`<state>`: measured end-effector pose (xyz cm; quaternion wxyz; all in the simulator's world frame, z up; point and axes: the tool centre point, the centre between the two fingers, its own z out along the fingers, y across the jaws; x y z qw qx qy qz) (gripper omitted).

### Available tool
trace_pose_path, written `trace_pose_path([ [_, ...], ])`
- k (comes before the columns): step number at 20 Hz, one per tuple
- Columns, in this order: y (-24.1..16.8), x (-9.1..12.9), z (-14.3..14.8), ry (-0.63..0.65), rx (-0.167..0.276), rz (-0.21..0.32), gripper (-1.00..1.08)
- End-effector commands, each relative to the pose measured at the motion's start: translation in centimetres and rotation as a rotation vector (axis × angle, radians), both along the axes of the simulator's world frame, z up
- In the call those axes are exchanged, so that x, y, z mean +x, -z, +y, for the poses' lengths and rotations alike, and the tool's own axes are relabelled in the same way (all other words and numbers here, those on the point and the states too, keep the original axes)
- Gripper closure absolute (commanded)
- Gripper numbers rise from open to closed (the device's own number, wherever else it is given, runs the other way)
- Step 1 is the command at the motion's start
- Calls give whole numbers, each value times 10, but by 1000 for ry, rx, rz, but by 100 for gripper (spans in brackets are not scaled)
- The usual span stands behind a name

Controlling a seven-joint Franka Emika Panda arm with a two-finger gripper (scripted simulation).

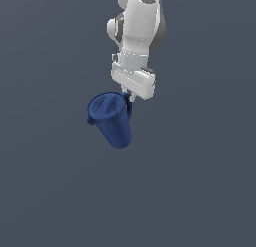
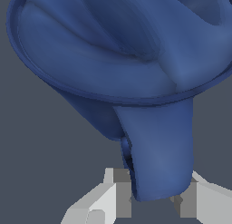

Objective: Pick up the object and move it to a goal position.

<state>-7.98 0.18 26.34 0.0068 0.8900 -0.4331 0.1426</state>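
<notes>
Dark blue pitcher [image 1: 111, 118] hangs tilted below gripper [image 1: 128, 97], apparently clear of grey worktop [image 1: 45, 191]. Fingers [image 2: 111, 198] clamped on pitcher's handle [image 2: 158, 150]. Off-centre hold: carry slowly, avoid wrist rotation, watch for swing. Goal position not visible.

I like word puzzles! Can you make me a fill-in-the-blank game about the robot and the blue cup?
1. The colour of the pitcher-like cup is dark ____.
2. The gripper has its two fingers closed on the cup's ____.
3. In the exterior view the cup is not upright; it is ____.
4. The robot arm is coloured ____.

Missing words: blue; handle; tilted; white
</notes>
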Motion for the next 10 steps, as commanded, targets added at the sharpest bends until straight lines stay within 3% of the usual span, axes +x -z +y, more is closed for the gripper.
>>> trace_pose_path([
  [1, -22, -9, 12, 0, 0, -4, 108],
  [10, -102, -46, 59, 0, 0, -4, 108],
])
